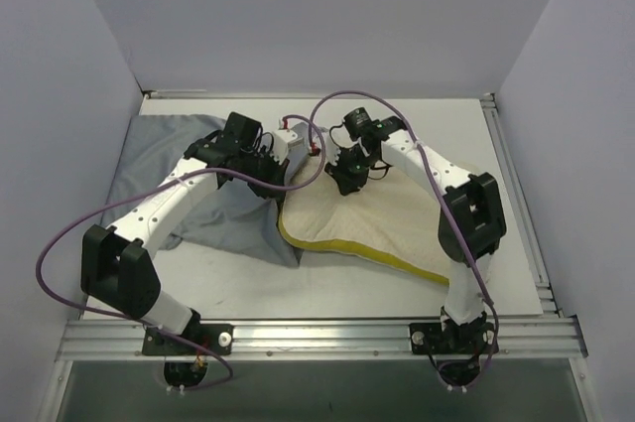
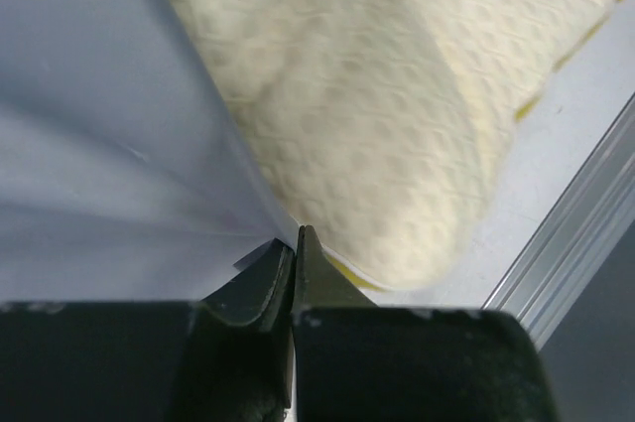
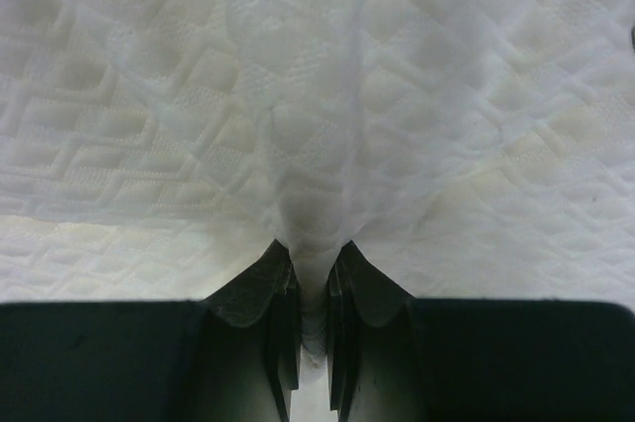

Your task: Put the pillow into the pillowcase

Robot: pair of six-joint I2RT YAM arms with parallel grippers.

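Grey pillowcase (image 1: pixel 159 156) pinched in the left tool (image 2: pixel 295 239); right tool (image 3: pixel 313 255) clamped on the cream pillow (image 1: pixel 369 225).

Your pillow (image 1: pixel 387 225) lies on the desk (image 1: pixel 327 285), its left end meeting the grey pillowcase (image 1: pixel 159 144); the right end effector (image 1: pixel 342 179) rests on its far part.

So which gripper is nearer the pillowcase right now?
Left. The left gripper is pinching the pillowcase at its edge; the right gripper is clamped on a fold of the pillow, beside the case.
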